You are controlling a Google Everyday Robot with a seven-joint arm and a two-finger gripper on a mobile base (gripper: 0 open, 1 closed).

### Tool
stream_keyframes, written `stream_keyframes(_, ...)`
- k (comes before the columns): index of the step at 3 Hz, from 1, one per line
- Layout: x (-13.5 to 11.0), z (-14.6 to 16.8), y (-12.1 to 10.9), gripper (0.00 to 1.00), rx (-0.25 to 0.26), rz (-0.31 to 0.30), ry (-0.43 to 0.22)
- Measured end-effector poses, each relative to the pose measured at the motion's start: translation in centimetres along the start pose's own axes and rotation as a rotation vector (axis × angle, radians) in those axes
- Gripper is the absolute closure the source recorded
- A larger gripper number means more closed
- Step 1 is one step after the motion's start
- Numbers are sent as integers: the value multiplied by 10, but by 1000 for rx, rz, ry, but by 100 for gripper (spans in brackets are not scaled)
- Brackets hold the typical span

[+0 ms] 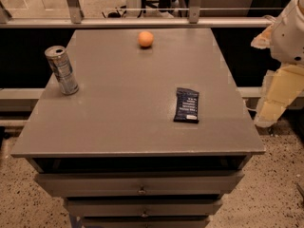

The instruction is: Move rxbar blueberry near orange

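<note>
The flat, navy rxbar blueberry (186,105), printed in white, lies at four o'clock on the matte grey table (128,94); the smooth round orange (146,39) sits at twelve. The gripper (271,109) hangs beyond three o'clock; it is fully open.

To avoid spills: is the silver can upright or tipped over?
Upright: the can stands on its base, rim up. The claw hangs beyond the table's right edge.

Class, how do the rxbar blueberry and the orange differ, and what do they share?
Shape: the rxbar blueberry is flat and rectangular; the orange is round.
Colour: the bar is dark navy with white print; the orange is plain orange.
Place: the bar lies right of centre, the orange near the far edge.
Both rest on the table, clear of the gripper beside its right edge.
</note>
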State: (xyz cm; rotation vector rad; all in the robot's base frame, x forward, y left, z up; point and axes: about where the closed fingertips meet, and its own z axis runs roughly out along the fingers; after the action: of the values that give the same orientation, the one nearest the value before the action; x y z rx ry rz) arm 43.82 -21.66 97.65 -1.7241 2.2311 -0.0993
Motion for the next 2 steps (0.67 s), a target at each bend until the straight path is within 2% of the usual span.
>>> stream_keyframes(1, -1, 1, -1, 0, 3, 5, -3)
stream_keyframes(2, -6, 24, -9, 0, 8, 76, -25)
